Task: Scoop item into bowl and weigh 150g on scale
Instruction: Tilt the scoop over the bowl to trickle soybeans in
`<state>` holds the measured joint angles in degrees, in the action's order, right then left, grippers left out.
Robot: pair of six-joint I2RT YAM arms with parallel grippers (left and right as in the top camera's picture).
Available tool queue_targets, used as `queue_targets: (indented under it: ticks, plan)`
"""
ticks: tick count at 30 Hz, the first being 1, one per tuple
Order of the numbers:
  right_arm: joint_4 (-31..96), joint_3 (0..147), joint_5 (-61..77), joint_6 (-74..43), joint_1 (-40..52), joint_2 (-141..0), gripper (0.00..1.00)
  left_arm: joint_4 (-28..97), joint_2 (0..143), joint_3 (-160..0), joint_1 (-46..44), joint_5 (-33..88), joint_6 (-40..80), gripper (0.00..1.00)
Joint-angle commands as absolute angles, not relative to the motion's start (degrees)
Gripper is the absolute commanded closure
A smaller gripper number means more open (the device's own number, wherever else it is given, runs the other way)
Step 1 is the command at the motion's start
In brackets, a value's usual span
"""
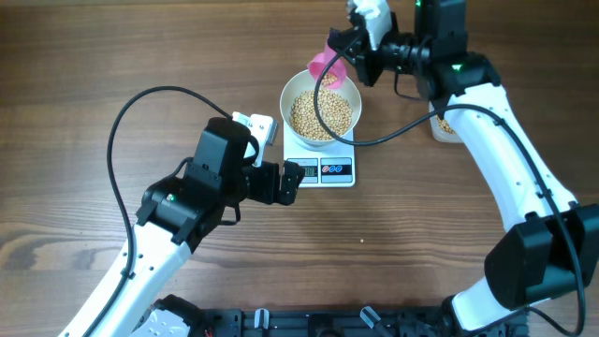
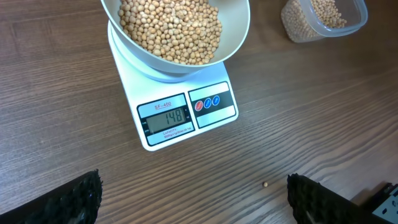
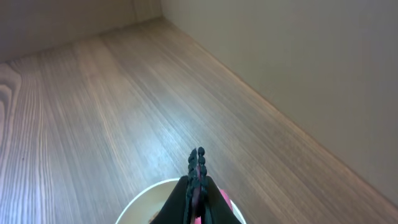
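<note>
The white bowl (image 1: 292, 94) sits on the small white scale (image 1: 323, 170), heaped with tan beans (image 1: 320, 114). My right gripper (image 1: 360, 58) is shut on the handle of a pink scoop (image 1: 328, 67), which hangs over the bowl's far right rim. In the right wrist view the shut gripper (image 3: 198, 163) has the pink scoop (image 3: 222, 202) beside it and the bowl rim (image 3: 149, 194) below. My left gripper (image 1: 292, 183) stands open and empty at the scale's front left corner. The left wrist view shows the bowl (image 2: 236, 37), beans (image 2: 171, 28) and scale (image 2: 180, 115) reading 148, beyond the open gripper (image 2: 193, 199).
A clear plastic tub (image 1: 446, 126) of beans stands right of the scale, partly under the right arm, and shows as a tub (image 2: 323, 18) in the left wrist view. One stray bean (image 2: 265, 184) lies on the wooden table in front of the scale.
</note>
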<state>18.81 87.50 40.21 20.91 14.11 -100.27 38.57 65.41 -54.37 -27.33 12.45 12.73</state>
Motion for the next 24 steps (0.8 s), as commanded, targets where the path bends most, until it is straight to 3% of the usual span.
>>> queue_targets:
  ticks: [1,11,17,24]
  plan:
    - [18.46,87.53,39.42,20.69,14.50,-99.00,0.96,38.39,65.69,-54.37,-27.64,12.36,12.43,0.00]
    - [18.44,87.53,39.42,15.99,14.50,-99.11,0.96,38.39,65.69,-54.37,-27.64,12.36,12.43,0.00]
    - [18.44,87.50,39.42,4.40,14.50,-99.11,0.96,38.39,65.69,-54.37,-27.64,12.36,12.43,0.00]
    - [17.58,87.50,39.40,4.08,14.50,-99.11,0.96,38.39,65.69,-54.37,-27.64,12.36,12.43,0.00]
